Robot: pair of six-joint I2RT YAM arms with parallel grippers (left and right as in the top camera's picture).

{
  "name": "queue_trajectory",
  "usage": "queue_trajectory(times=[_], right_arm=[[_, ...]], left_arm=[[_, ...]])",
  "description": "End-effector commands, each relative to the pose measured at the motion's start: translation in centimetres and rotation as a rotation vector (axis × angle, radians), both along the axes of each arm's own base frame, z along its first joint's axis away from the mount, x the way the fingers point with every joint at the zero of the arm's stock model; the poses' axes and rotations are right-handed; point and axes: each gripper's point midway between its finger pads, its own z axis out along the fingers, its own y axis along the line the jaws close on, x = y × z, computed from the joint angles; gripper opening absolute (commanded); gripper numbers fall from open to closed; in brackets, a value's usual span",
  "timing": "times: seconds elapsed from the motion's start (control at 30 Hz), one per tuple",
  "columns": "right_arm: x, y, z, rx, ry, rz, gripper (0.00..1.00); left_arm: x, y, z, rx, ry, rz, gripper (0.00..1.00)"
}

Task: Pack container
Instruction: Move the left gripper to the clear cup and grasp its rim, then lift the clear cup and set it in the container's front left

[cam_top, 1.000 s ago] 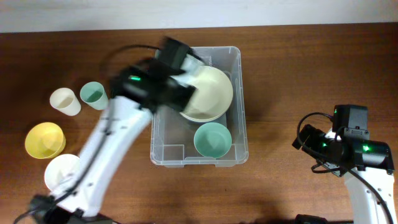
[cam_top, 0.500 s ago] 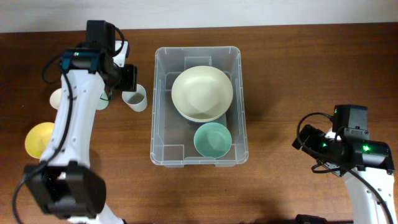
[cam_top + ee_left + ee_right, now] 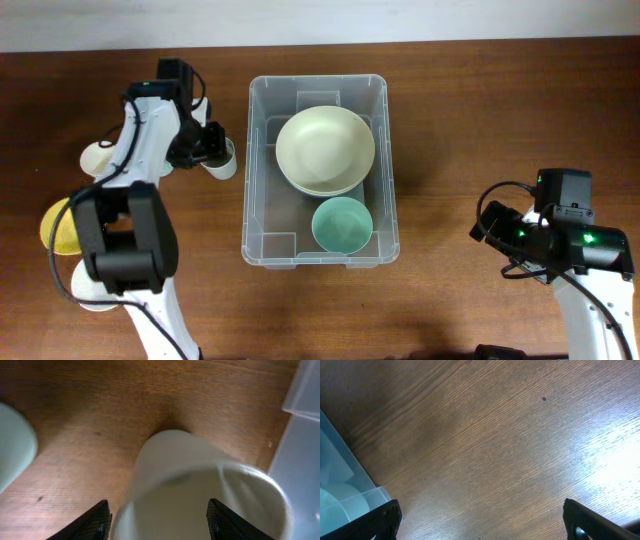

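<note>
Just left of the container's far left corner, the left claw (image 3: 159, 521) is closing on a pale cup (image 3: 200, 485), its dark fingers (image 3: 95, 520) sitting either side of the cup's wall in the wrist view. From overhead the cup is showing its open mouth and is sitting just beside the container's left wall, though whether it is touching the tabletop (image 3: 480, 120) cannot be told. A pale teal thing (image 3: 15, 445) is showing at the left edge of the left wrist view, apart from the cup.

The container (image 3: 272, 222) is standing in the middle of the tabletop, long side running near to far. A large cream bowl (image 3: 325, 150) is lying in its far half, and a smaller teal bowl (image 3: 342, 224) is lying just nearer, towards the right wall.

Farther left, the arm is partly hiding a cream cup (image 3: 97, 160), a yellow bowl (image 3: 55, 225) and a white bowl (image 3: 88, 285).

Well to the right, the right claw (image 3: 487, 525) is hanging wide open over bare wood, holding nothing, with a corner of the container showing at the left of its view.
</note>
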Motion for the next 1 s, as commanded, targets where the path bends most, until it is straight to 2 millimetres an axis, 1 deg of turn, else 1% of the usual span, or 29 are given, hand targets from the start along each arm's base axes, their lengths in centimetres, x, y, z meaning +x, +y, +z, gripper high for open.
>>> queue_trajectory(times=[0.0, 0.03, 0.07, 0.1, 0.13, 0.2, 0.23, 0.3, 0.37, 0.47, 0.53, 0.67, 0.77, 0.8, 0.83, 0.9, 0.97], right_arm=[[0.4, -0.1, 0.8, -0.004, -0.02, 0.003, 0.99], [0.4, -0.1, 0.8, -0.004, -0.02, 0.003, 0.99], [0.3, -0.1, 0.8, -0.004, -0.019, 0.003, 0.99], [0.3, -0.1, 0.8, -0.004, -0.019, 0.003, 0.99], [0.3, -0.1, 0.8, -0.003, -0.017, 0.003, 0.99], [0.3, -0.1, 0.7, -0.003, -0.016, 0.003, 0.99], [0.3, -0.1, 0.7, -0.003, -0.016, 0.003, 0.99], [0.3, -0.1, 0.7, -0.003, -0.016, 0.003, 0.99], [0.3, -0.1, 0.7, -0.003, -0.016, 0.003, 0.99], [0.3, -0.1, 0.7, -0.003, -0.016, 0.003, 0.99], [0.3, -0.1, 0.7, -0.003, -0.016, 0.003, 0.99], [0.3, -0.1, 0.7, -0.003, -0.015, 0.003, 0.99], [0.3, -0.1, 0.7, -0.003, -0.014, 0.003, 0.99], [0.3, -0.1, 0.7, -0.003, -0.014, 0.003, 0.99], [0.3, -0.1, 0.7, -0.004, -0.014, 0.003, 0.98], [0.3, -0.2, 0.7, -0.007, -0.013, 0.002, 0.99], [0.3, -0.2, 0.7, -0.007, -0.013, 0.002, 0.98]], left_arm=[[0.5, -0.3, -0.7, -0.023, -0.003, 0.015, 0.6], [0.6, -0.3, -0.8, -0.023, -0.004, 0.015, 0.57], [0.6, -0.3, -0.8, -0.023, -0.004, 0.016, 0.47], [0.6, -0.3, -0.8, -0.023, -0.004, 0.016, 0.36], [0.6, -0.3, -0.8, -0.024, -0.004, 0.016, 0.2], [0.5, -0.3, -0.6, -0.024, -0.003, 0.016, 0.05], [0.5, -0.3, -0.6, -0.023, -0.002, 0.016, 0.01], [0.5, -0.3, -0.1, -0.023, -0.009, 0.016, 0.01], [0.6, -0.3, 0.7, -0.023, -0.026, 0.015, 0.01], [1.0, -0.4, 3.3, -0.018, -0.087, 0.011, 0.01], [1.2, -0.1, 5.9, 0.008, -0.145, 0.01, 0.0], [0.8, -0.1, 12.5, 0.065, -0.278, 0.002, 0.01], [-0.6, -1.3, 17.0, 0.064, -0.361, -0.024, 0.01], [-1.3, -1.8, 17.9, 0.061, -0.374, -0.036, 0.01], [-2.3, -2.7, 19.0, 0.057, -0.383, -0.057, 0.01], [-4.3, -4.3, 20.0, 0.049, -0.369, -0.103, 0.01], [-6.4, -6.1, 20.2, 0.048, -0.332, -0.176, 0.01]])
